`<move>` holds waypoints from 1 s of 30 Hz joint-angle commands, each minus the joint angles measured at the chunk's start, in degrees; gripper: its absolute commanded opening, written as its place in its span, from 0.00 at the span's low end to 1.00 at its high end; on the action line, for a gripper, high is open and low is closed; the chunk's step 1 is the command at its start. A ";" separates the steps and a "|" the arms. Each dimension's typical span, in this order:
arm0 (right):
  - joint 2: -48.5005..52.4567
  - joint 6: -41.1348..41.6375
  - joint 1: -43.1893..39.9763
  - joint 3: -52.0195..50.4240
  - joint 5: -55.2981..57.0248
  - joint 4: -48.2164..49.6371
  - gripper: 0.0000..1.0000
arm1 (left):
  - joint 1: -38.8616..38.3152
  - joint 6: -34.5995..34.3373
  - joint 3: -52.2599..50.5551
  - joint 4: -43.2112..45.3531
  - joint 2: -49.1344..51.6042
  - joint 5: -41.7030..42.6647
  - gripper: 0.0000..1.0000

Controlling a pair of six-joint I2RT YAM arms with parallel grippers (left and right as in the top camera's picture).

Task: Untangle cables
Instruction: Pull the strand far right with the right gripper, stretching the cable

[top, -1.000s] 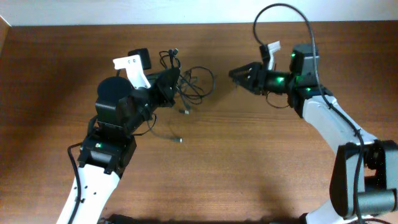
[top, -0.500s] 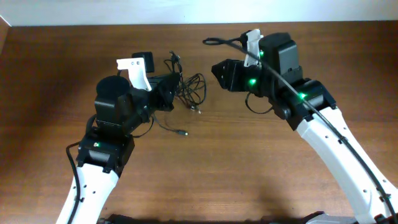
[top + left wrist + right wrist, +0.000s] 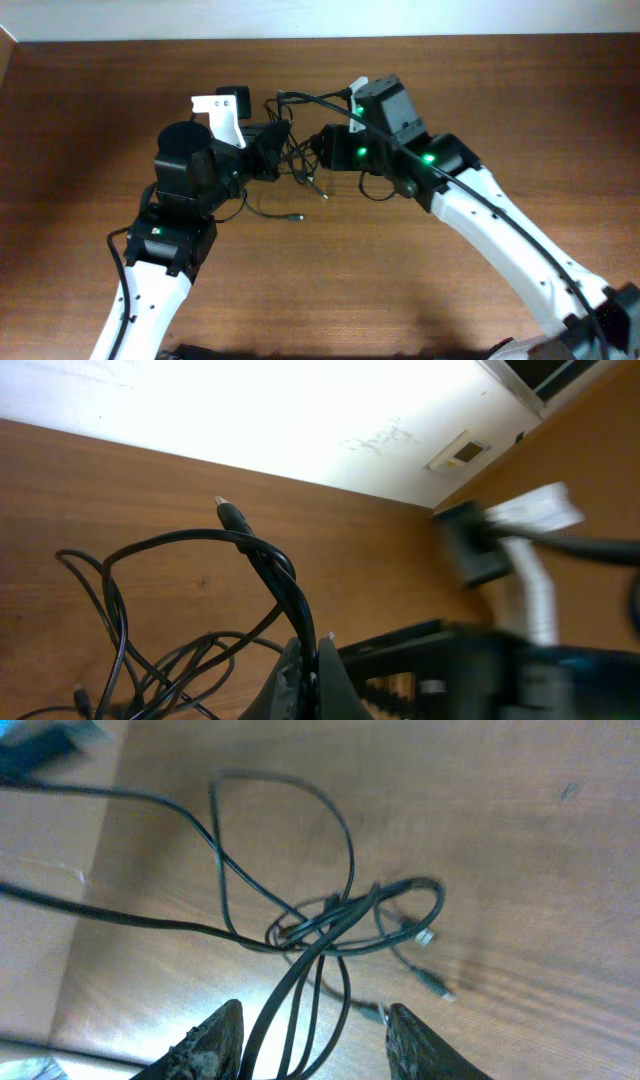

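Tangle of cables point(image 3: 298, 160): upper centre of the overhead frame. Left gripper point(image 3: 312, 678): jaws pinching cables. Right gripper point(image 3: 314, 1020): jaws spread astride several strands; I'd close on one strand only, then pull gently away.

A: How many arms are you counting?
B: I'm counting two, the left arm point(image 3: 165, 250) and the right arm point(image 3: 500, 215), and one bench point(image 3: 80, 120) is carrying everything.
A: And the cables point(image 3: 300, 158)?
B: They're hanging in one tangle. The cords are crossing too much for me to number them. From the right wrist, three plug ends point(image 3: 428, 935) are showing.
A: Is anything else there?
B: No, nothing else.
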 commanded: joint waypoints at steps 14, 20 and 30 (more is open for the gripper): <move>-1.09 -21.44 -31.71 29.64 -25.20 -18.32 0.04 | 4.42 5.25 0.46 -12.92 -0.70 -5.38 0.00; -0.92 -22.12 -49.27 37.97 13.33 -23.17 0.04 | 8.28 8.26 0.48 -14.47 6.40 -25.42 0.00; -0.92 -23.67 -59.87 37.97 15.96 -19.02 0.04 | 15.19 4.83 0.46 -15.34 6.40 -41.64 0.00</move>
